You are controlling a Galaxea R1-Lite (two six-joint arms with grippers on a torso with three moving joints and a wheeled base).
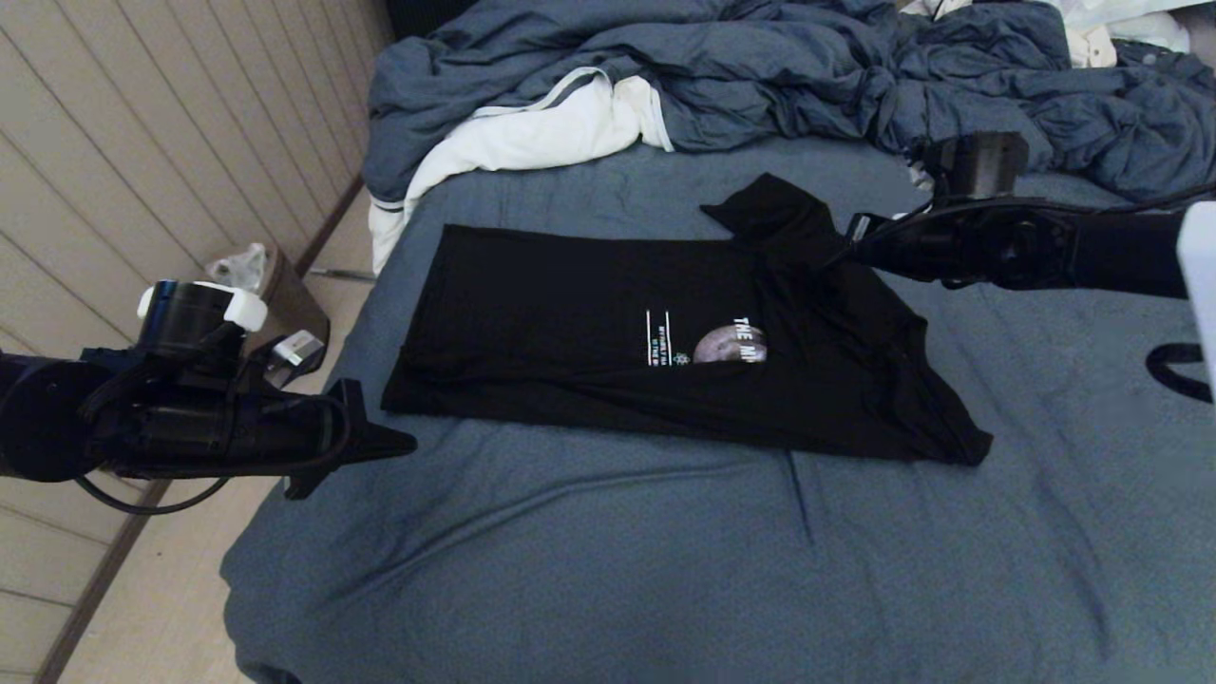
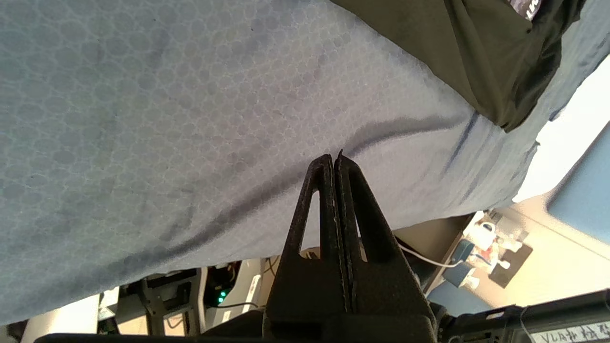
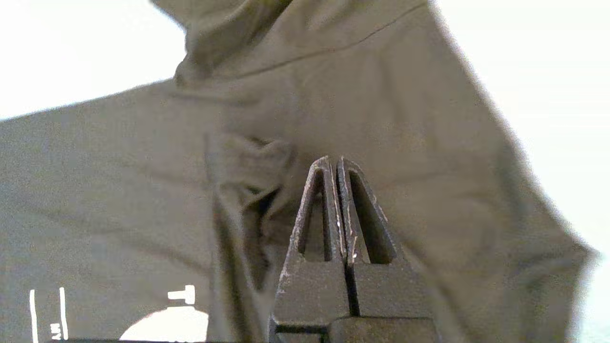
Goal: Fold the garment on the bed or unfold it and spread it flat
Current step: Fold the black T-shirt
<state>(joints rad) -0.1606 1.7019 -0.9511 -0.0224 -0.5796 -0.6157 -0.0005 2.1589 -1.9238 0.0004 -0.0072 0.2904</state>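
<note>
The shirt (image 1: 589, 323) lies near the middle of the bed (image 1: 608, 551), black against the blue-grey sheet. Its left part, toward the bed's left edge, is flat and squared off, with straight edges. Its near side is folded over on itself, so a flap covers half of the chest print: only part of the grey moon (image 1: 727, 344) and the first letters of the white lettering (image 1: 749, 331) show at the fold line. One sleeve (image 1: 769, 204) sticks out toward the far side of the bed, and the near right corner of the cloth runs to a point on the sheet.

The right hand (image 1: 860, 249) hovers over the shirt's right shoulder area, just beside that sleeve. In the right wrist view its fingers (image 3: 355, 209) are pressed together with nothing between them; wrinkled shirt cloth fills the picture beyond them, but whether the tips touch it cannot be told.

The left hand (image 1: 394, 442) hangs at the bed's left edge, close to the shirt's near left corner but apart from it. Its fingers (image 2: 324, 200) are also pressed together and empty, above bare sheet.

At the far end of the bed a rumpled duvet (image 1: 760, 76) is heaped up, with a white cloth (image 1: 532, 133) spilling from under it over the left edge. A bin (image 1: 275, 285) stands on the floor beside the bed.
</note>
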